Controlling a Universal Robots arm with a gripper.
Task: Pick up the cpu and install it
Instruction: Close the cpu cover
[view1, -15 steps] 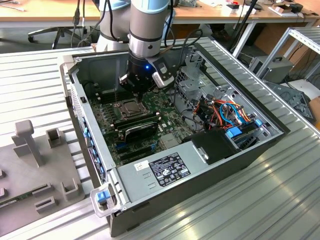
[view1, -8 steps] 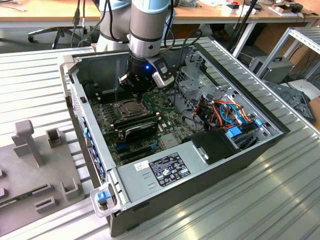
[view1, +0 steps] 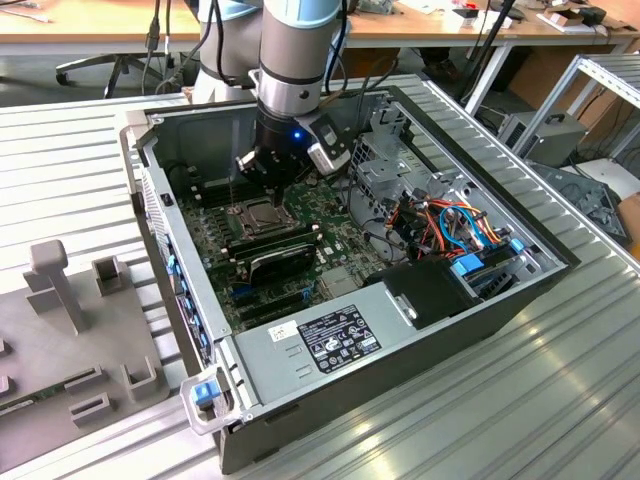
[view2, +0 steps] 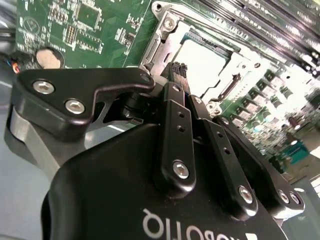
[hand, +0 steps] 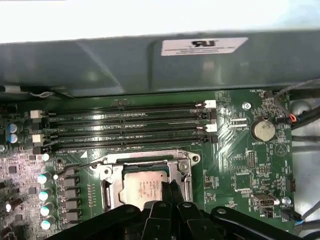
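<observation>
Counter (view1: 560, 400): ribbed metal, bearing an open computer case (view1: 470, 340).
Chip (hand: 140, 189): flat in the silver socket (hand: 107, 172) on the green board (hand: 240, 170).
Hand (view2: 178, 67): fingers pinched together, gripping nothing, tips at the chip's edge.

Matt grey-tan cpu (hand: 140, 187) sits in shiny metal socket frame (hand: 102, 172) — bare.

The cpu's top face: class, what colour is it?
The cpu is a dull greyish tan, clearest in the first wrist view.

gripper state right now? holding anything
Gripper: shut, holding nothing, its tip at the cpu, which lies flat in the socket.
</observation>
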